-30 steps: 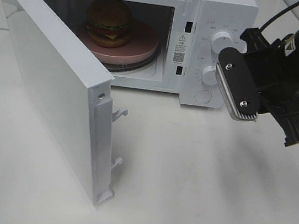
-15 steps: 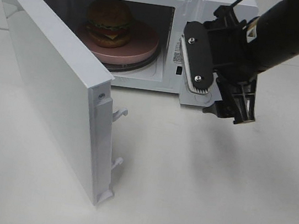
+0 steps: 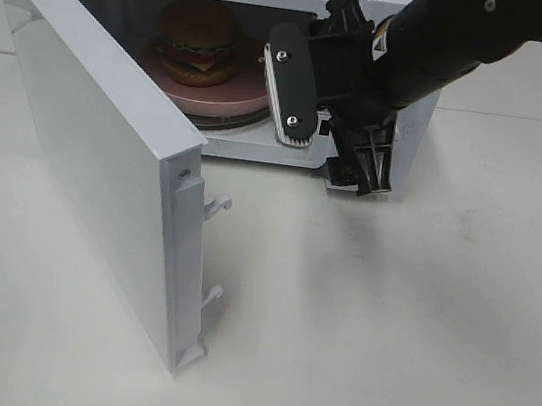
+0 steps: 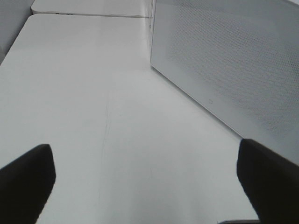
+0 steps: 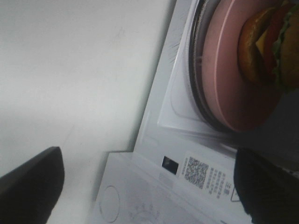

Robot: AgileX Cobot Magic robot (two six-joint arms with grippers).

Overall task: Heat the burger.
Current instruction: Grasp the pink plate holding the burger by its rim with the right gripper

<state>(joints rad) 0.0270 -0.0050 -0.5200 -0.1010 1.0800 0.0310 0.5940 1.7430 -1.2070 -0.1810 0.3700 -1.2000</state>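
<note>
On the left, the left gripper (image 4: 147, 186) was seen only in its own wrist view, its two dark fingers spread wide with nothing between them, held low over the white table (image 4: 84, 93) just beside the perforated face of the door (image 4: 233, 60). In the high view that door (image 3: 88, 137) was swung far out from the microwave (image 3: 414, 132), so the cavity was left exposed. Inside it, towards the back left, the burger (image 3: 197, 41) was set upright on the pink plate (image 3: 257, 90), which was carried on the turntable. The loading step was therefore judged to be done, with the reach towards the plate and the burger judged to be the step in hand and the setting of the timer left for afterwards. Further right, the right gripper (image 3: 329, 161) was held at the right edge of the opening and across the control panel, tilted downward, its fingers parted and empty; the plate (image 5: 224, 70) and the burger (image 5: 268, 44) were shown close ahead in its wrist view. For the next move, it was judged that this gripper would have to reach deeper into the cavity towards the plate and the burger, with the door left open.
</note>
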